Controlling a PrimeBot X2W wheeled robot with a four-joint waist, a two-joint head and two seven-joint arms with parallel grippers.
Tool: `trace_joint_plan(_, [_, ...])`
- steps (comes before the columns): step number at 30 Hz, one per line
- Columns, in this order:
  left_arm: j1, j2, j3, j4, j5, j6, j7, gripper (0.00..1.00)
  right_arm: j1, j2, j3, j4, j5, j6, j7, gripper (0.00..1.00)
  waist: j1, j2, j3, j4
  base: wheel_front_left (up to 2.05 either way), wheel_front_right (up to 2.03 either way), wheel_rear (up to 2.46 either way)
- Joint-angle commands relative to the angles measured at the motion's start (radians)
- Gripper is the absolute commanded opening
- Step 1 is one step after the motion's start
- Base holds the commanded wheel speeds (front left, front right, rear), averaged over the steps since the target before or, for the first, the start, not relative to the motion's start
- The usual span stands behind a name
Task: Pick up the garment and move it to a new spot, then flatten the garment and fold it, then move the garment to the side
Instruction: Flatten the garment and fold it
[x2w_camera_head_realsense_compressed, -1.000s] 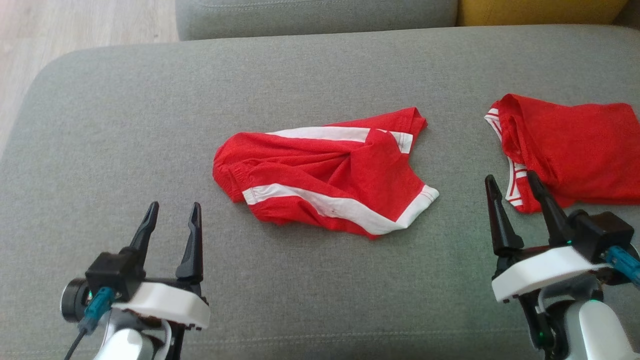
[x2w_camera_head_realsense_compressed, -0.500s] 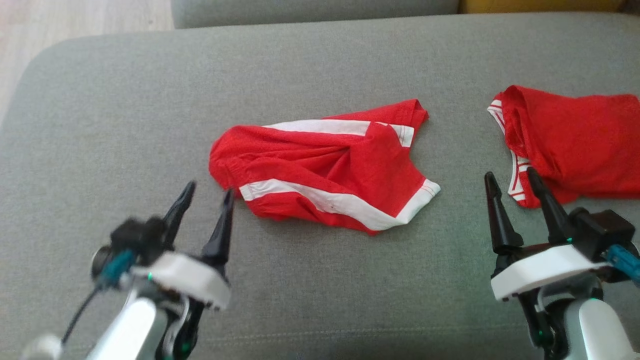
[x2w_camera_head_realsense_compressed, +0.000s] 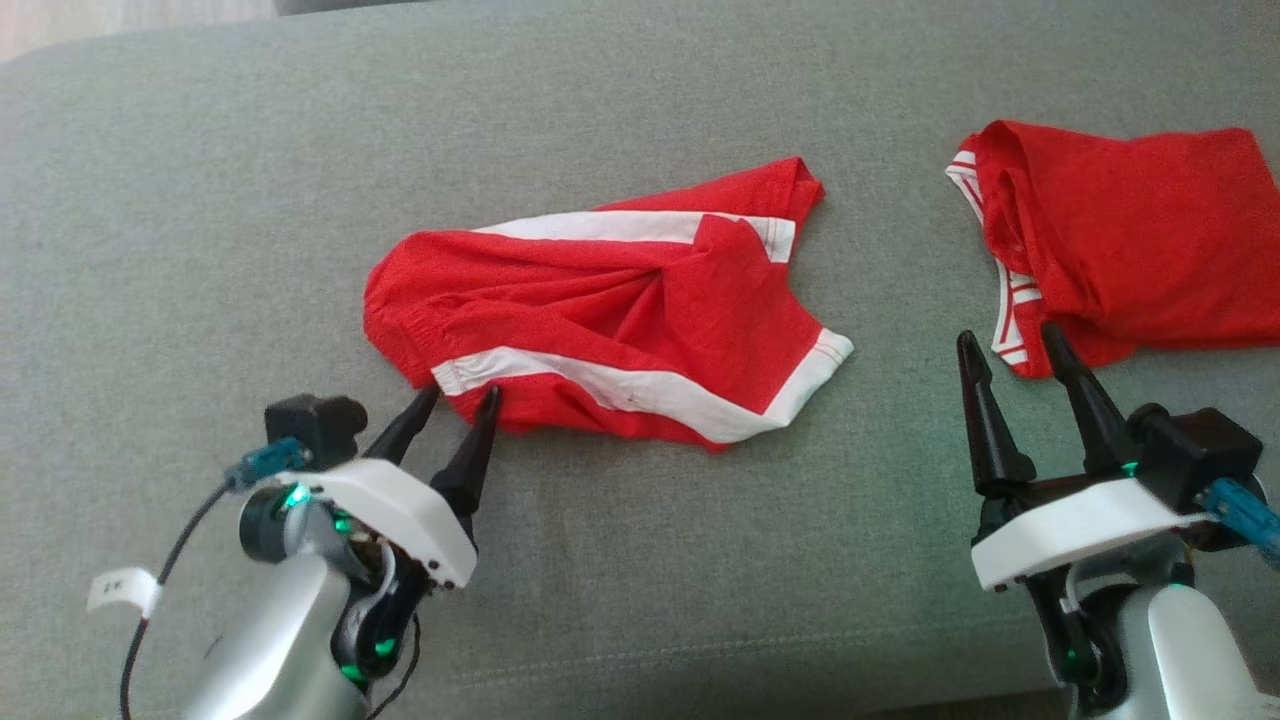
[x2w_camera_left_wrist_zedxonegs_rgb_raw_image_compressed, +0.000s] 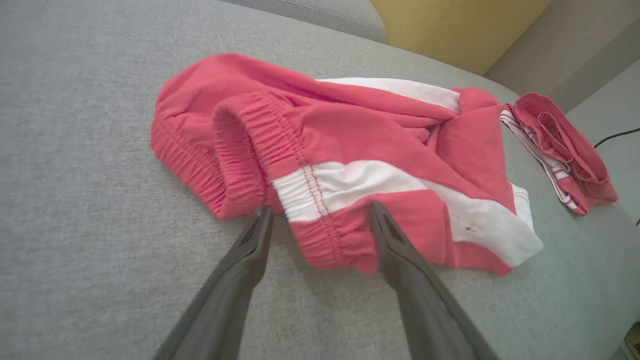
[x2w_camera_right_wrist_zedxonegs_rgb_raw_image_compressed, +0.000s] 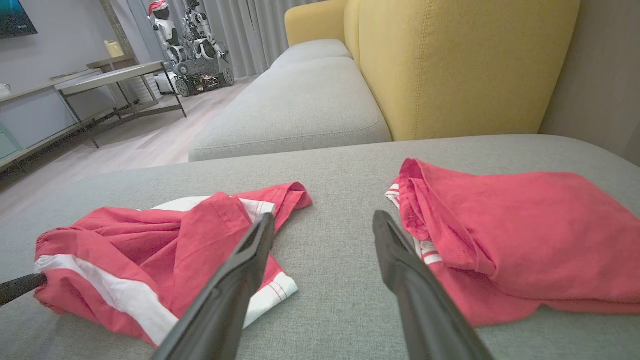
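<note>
The crumpled red shorts with white side stripes (x2w_camera_head_realsense_compressed: 610, 330) lie bunched near the middle of the grey fabric sofa seat (x2w_camera_head_realsense_compressed: 200, 200), elastic waistband toward the robot's left, hemmed leg ends toward its right; the left gripper (x2w_camera_head_realsense_compressed: 460, 395) is at the waistband's near corner, jaws open, its two dark fingertips straddling the edge where the white stripe ends; whether they touch the cloth I cannot tell; to the right, apart from the shorts, lies a second red garment with white-striped trim (x2w_camera_head_realsense_compressed: 1130, 240); the right gripper (x2w_camera_head_realsense_compressed: 1008, 337) is just beside its striped edge, jaws open and empty; a yellow upholstered backrest (x2w_camera_right_wrist_zedxonegs_rgb_raw_image_compressed: 450, 65) rises behind.
</note>
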Motion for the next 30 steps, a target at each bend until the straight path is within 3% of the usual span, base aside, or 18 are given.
trace_joint_plan(1, [-0.052, 0.011, 0.044, -0.019, -0.012, -0.005, -0.015, 1.00, -0.040, -0.004, 0.022, -0.031, 0.009, -0.001, -0.011, 1.00, 0.0000, 0.0000, 0.004, -0.003, 0.00, 0.00, 0.00])
trace_joint_plan(10, [-0.096, 0.002, 0.039, 0.049, -0.047, -0.064, -0.052, 1.00, -0.049, -0.004, 0.021, -0.019, 0.012, -0.001, -0.014, 1.00, 0.0000, 0.0000, 0.012, -0.007, 0.00, 0.00, 0.00])
trace_joint_plan(12, [-0.093, 0.006, 0.037, 0.042, -0.040, -0.065, -0.067, 0.43, -0.047, -0.004, 0.018, -0.013, 0.011, -0.001, -0.011, 1.00, 0.0000, 0.0000, 0.011, -0.005, 0.00, 0.00, 0.00])
trace_joint_plan(14, [-0.084, 0.011, 0.034, 0.029, -0.035, -0.061, -0.074, 0.00, -0.047, -0.004, 0.016, -0.001, 0.009, -0.001, -0.004, 1.00, 0.0000, 0.0000, 0.010, -0.002, 0.00, 0.00, 0.00])
trace_joint_plan(20, [-0.058, 0.024, 0.021, -0.034, -0.021, -0.043, -0.069, 0.00, -0.081, -0.004, 0.024, 0.094, -0.015, -0.001, 0.040, 1.00, 0.0000, 0.0000, 0.019, 0.023, 0.00, 0.00, 0.00])
trace_joint_plan(30, [-0.067, 0.023, -0.001, -0.089, -0.002, -0.030, -0.068, 0.00, -0.241, -0.004, 0.086, 0.383, -0.005, -0.001, 0.046, 1.00, 0.0000, 0.0000, 0.053, 0.073, 0.00, 0.00, 0.00])
